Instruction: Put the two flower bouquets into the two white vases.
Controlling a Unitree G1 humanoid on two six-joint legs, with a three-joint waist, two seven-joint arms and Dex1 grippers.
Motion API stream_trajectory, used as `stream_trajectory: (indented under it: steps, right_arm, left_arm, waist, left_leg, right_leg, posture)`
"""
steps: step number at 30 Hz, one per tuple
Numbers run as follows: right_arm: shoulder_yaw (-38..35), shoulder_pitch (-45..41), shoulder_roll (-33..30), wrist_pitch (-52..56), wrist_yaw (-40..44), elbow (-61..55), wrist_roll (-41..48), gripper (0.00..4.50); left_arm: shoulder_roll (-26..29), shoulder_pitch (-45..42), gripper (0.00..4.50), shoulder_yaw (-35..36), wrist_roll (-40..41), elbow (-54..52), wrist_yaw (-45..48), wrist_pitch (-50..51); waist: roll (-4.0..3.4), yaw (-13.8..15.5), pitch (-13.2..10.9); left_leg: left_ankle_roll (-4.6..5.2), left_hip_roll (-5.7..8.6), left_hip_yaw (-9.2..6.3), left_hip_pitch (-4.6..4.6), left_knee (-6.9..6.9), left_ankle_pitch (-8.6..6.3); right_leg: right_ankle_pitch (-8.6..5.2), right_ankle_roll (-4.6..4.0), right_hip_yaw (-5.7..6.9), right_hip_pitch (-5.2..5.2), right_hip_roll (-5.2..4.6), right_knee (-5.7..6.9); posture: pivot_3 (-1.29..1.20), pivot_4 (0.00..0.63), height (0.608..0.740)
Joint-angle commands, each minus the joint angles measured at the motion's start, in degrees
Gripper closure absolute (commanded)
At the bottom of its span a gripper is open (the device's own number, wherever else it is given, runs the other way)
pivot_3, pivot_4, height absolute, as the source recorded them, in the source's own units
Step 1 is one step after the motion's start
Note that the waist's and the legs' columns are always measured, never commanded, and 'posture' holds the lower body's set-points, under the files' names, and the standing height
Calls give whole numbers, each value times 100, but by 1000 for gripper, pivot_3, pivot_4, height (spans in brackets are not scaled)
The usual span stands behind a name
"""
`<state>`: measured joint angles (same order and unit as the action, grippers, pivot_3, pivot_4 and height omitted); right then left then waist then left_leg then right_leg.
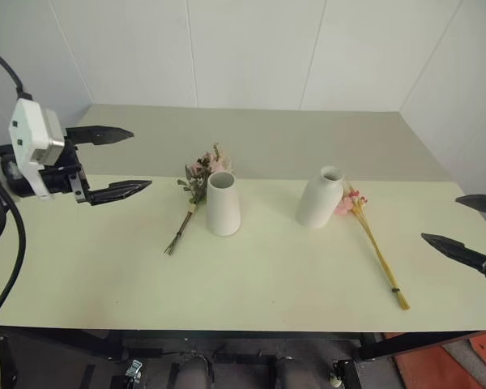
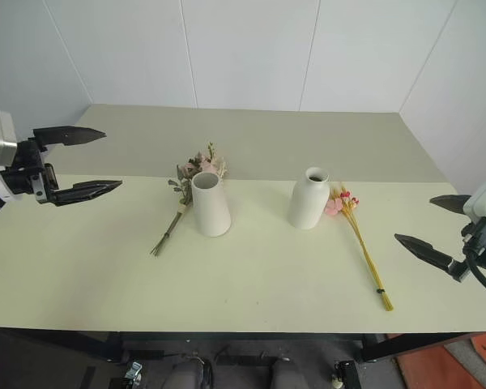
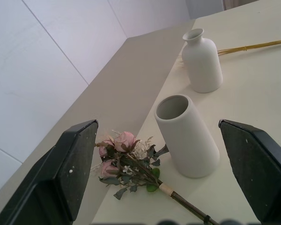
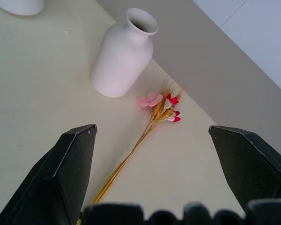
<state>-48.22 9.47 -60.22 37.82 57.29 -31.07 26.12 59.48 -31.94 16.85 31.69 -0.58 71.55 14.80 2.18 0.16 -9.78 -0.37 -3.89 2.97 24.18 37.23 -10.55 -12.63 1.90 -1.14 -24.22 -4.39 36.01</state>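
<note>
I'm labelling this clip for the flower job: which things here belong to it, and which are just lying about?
Part of the job:
- rose bouquet, lying on the table
- straw bunch, lying on the table
- tapered vase, upright
- bottle vase, upright
- left gripper and right gripper, both open and holding nothing

Just there:
- table; nothing else lies on it

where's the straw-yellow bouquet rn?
In the left eye view, the straw-yellow bouquet lies flat on the table, on the robot's right. Its blossoms rest beside the bottle-shaped vase, and its stalks run toward the near edge.
</note>
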Motion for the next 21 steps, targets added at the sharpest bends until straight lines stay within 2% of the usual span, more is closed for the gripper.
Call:
stream_trajectory:
  steps: [1, 15, 19, 21]
  right_arm:
    - [-165, -81, -67, 72, -72, -115, 40, 0]
    - [-53, -150, -233, 680, -210, -121, 31, 0]
    - [838, -559, -535, 1486, -747, 278, -7, 0]
    - [1639, -1134, -525, 1775, -1105, 718, -60, 0]
  left_arm:
    - [47, -163, 14, 111, 10, -58, 7, -139]
    - [51, -247, 14, 43, -11, -14, 83, -131]
    - [-75, -469, 14, -204, -62, -12, 135, -161]
    - [-221, -648, 14, -461, -151, -10, 159, -210]
  waist:
    - [0, 0, 0]
    - [0, -1, 0]
    - [3, -14, 1]
    - [4, -18, 2]
  left_leg:
    - [0, 0, 0, 0, 0, 0]
    - [0, 0, 0, 0, 0, 0]
    - [0, 0, 0, -2, 3, 0]
    - [0, 1, 1, -1, 6, 0]
  right_leg:
    - [0, 0, 0, 0, 0, 0]
    - [0, 0, 0, 0, 0, 0]
    - [0, -1, 0, 3, 0, 1]
    - [-10, -22, -2, 3, -2, 1]
  posture:
    - [0, 150, 740]
    - [0, 150, 740]
    - [0, 150, 740]
    - [0, 150, 740]
